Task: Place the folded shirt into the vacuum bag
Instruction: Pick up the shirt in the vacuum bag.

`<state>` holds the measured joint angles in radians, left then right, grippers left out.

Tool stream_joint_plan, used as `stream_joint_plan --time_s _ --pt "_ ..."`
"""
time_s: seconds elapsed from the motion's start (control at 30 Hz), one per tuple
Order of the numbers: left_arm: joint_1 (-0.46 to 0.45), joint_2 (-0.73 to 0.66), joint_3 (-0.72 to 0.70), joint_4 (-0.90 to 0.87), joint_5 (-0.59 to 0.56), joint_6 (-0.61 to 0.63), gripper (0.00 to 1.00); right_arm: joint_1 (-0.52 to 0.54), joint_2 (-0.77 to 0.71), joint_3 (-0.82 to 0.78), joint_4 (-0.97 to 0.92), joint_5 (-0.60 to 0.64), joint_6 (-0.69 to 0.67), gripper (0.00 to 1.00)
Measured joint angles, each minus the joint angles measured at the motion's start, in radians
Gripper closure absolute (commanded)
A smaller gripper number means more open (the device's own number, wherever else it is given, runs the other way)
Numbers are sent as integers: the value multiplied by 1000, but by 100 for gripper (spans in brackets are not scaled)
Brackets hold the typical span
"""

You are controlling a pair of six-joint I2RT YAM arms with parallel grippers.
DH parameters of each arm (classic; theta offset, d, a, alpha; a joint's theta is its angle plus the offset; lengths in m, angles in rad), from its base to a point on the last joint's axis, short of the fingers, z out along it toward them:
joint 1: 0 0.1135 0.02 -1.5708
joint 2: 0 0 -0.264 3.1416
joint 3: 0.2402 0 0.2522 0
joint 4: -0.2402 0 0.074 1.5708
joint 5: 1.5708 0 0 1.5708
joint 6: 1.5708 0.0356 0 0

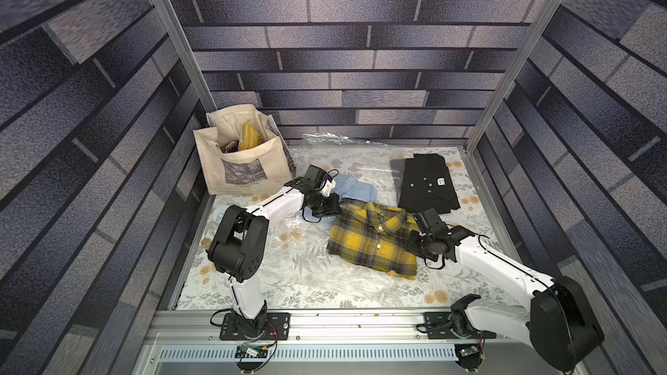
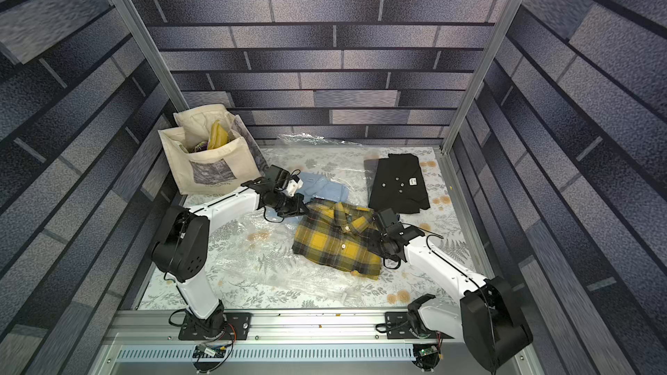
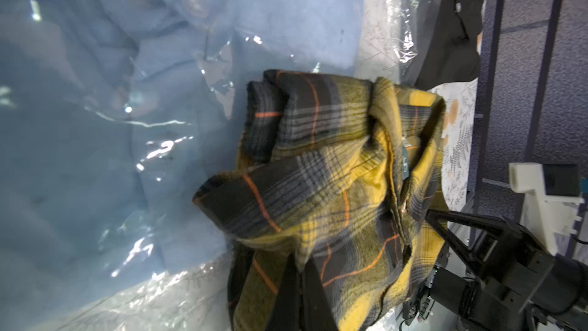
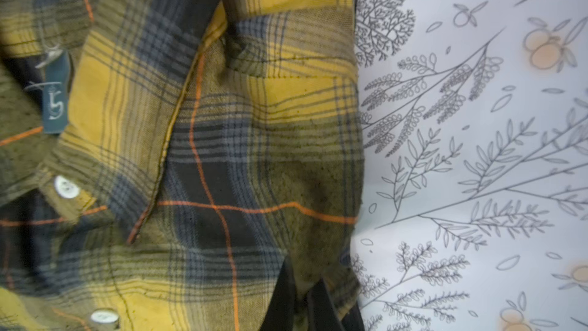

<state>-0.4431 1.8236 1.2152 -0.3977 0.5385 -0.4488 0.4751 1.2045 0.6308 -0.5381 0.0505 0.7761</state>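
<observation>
Left gripper (image 3: 300, 264): jaws pinched tight on a bunched fold at the collar-end corner of the yellow plaid shirt (image 1: 371, 239), with cloth rucked up around the black fingers (image 3: 283, 284). Right gripper (image 4: 302, 284): jaws likewise clamped onto the shirt's opposite side edge, with fabric caught between them. In both top views the two arms reach in from either side, left gripper (image 1: 335, 207) at the shirt's far-left corner and right gripper (image 2: 379, 243) at its right edge. The shirt sits mid-table, buttons up and collar toward the back wall. Its right edge lies over the floral tablecloth (image 4: 477, 154). Its left side meets the crinkled clear film of the vacuum bag (image 1: 288, 247), which spreads across the left and back of the table. Cannot tell whether any part of the shirt is inside the bag mouth. A pale blue garment (image 3: 159, 90) shows under the film just beyond the shirt's collar end. A folded black shirt (image 1: 427, 183) lies at the back right. A cream tote bag (image 1: 242, 164) stands in the back-left corner.
</observation>
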Motion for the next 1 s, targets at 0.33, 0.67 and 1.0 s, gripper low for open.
stream_joint_plan --time_s 0.33,0.67,1.0 --pt "-34 27 -1 -28 -112 1 56 -37 58 2 27 -51 -25 37" --pt "-182 -131 161 -271 -417 30 38 -188 -134 -77 6 -203 3 31" --pt "-480 110 335 -270 -372 27 41 -197 -95 -174 106 -261 73 36"
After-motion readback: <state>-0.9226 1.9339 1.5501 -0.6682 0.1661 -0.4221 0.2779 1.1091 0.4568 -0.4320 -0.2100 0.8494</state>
